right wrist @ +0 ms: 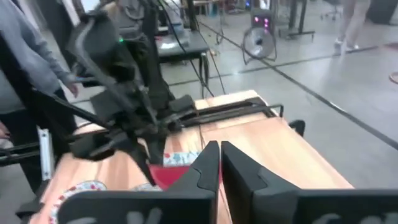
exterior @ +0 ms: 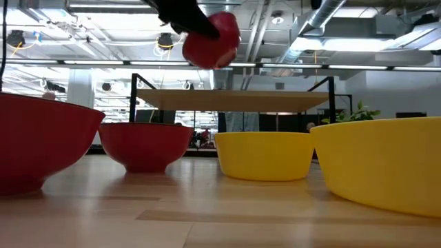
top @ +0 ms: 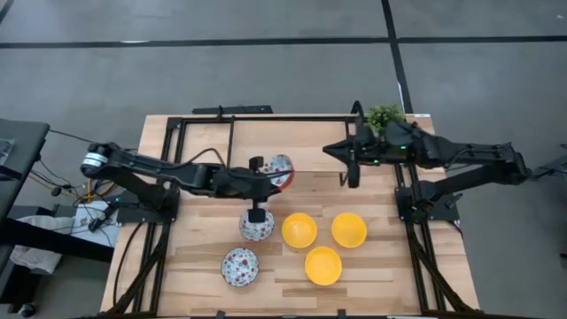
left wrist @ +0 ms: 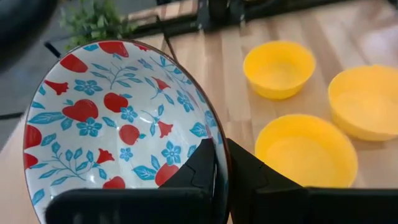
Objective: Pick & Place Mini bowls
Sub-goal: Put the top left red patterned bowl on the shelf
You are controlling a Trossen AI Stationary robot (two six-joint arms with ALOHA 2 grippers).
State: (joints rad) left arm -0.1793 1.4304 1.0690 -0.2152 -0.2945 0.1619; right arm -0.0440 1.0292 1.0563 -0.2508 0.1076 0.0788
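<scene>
My left gripper [top: 276,175] hangs over the table's middle, shut on a mini bowl [left wrist: 118,124] that is white with red-and-blue flowers inside and red outside [exterior: 212,40]. Two more patterned bowls [top: 257,227] [top: 239,267] stand upright on the wood near the front left. To their right stand three yellow bowls [top: 299,229] [top: 349,229] [top: 322,265], also upright. My right gripper [right wrist: 219,163] hovers at the far right [top: 330,149], shut, with nothing between its fingers. My left gripper holds the patterned bowl by its rim [left wrist: 219,149], one finger [left wrist: 202,171] inside the bowl and the other [left wrist: 252,177] outside against the wall. The fingers come from the table's left, slanting down. The bowl is lifted clear of the table and tipped on its side.
A small green plant [top: 386,115] stands at the far right corner, close behind my right arm. A black frame [top: 230,120] runs along the table's far edge and sides. A person in a grey sleeve [right wrist: 25,56] stands beyond the table.
</scene>
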